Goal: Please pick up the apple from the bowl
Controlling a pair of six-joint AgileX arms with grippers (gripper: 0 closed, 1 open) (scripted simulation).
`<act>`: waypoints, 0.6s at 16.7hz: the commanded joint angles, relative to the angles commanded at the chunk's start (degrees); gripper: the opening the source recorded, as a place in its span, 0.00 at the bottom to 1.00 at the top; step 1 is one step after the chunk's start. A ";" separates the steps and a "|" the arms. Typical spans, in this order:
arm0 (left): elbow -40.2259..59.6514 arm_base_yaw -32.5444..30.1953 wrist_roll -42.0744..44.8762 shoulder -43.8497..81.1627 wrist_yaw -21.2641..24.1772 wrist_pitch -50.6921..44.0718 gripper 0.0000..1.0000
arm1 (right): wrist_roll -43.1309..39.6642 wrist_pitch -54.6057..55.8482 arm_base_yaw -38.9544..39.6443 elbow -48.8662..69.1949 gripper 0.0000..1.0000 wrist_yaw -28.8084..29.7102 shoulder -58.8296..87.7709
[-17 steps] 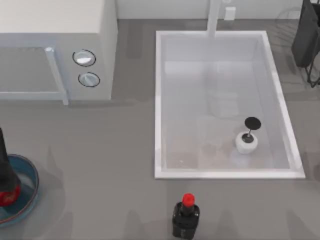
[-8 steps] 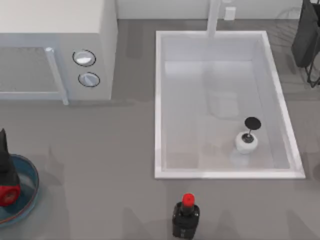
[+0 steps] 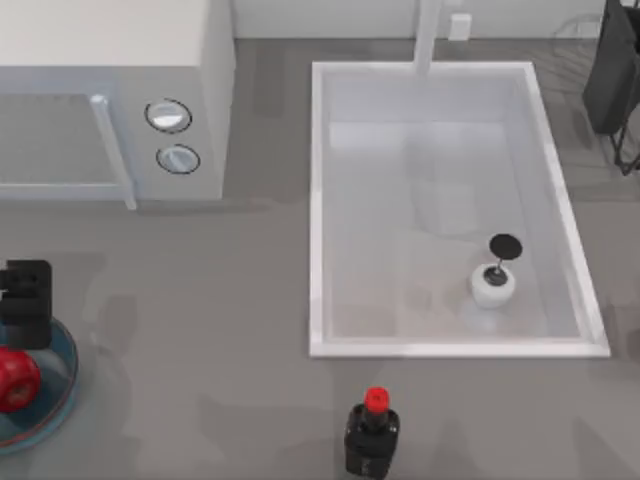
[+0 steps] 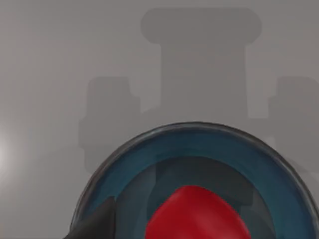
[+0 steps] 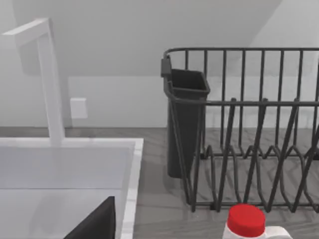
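Top view: apple (image 3: 17,379) sat in the bowl (image 3: 66,372) at the table's far left edge, near side. Apple was round, glossy red, with a small highlight. Bowl was shallow, round, blue-tinted glass with a thin rim, partly cut by the frame edge. Left gripper (image 3: 25,303) showed as a dark blocky body just above the apple, overlapping the bowl's far rim; can't tell if its fingers were spread or closed. White rectangular sink (image 3: 318,210) sat right of centre, smooth walls, with a small white round object (image 3: 492,285) carrying a black disc inside. Dark bottle (image 3: 371,437) with a red cap stood just below the sink's near edge. Boxy white microwave (image 3: 110,60) at upper left, two round knobs on its face. Matte grey table (image 3: 220,300).

Left wrist view: bowl's (image 4: 124,164) blue rim curved over the grey table, apple (image 4: 197,214) inside it, smooth and red. One dark fingertip (image 4: 97,224) sat over the bowl's rim beside the apple, contact unclear.

Right wrist view: black wire dish rack (image 5: 249,124) with a dark cutlery cup, white faucet (image 5: 50,79), sink edge (image 5: 132,189), a red-capped white bottle (image 5: 246,221). One dark fingertip (image 5: 97,221) of the right gripper at the frame's edge; its state can't be told.
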 joint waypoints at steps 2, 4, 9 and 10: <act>6.55 -0.29 -0.17 10.36 0.00 -6.76 1.00 | 0.00 0.00 0.00 0.00 1.00 0.00 0.00; 12.30 -0.55 -0.32 19.53 0.00 -12.68 1.00 | 0.00 0.00 0.00 0.00 1.00 0.00 0.00; 21.46 -0.96 -0.55 33.52 0.00 -22.13 1.00 | 0.00 0.00 0.00 0.00 1.00 0.00 0.00; 22.12 -0.99 -0.57 34.47 0.00 -22.81 1.00 | 0.00 0.00 0.00 0.00 1.00 0.00 0.00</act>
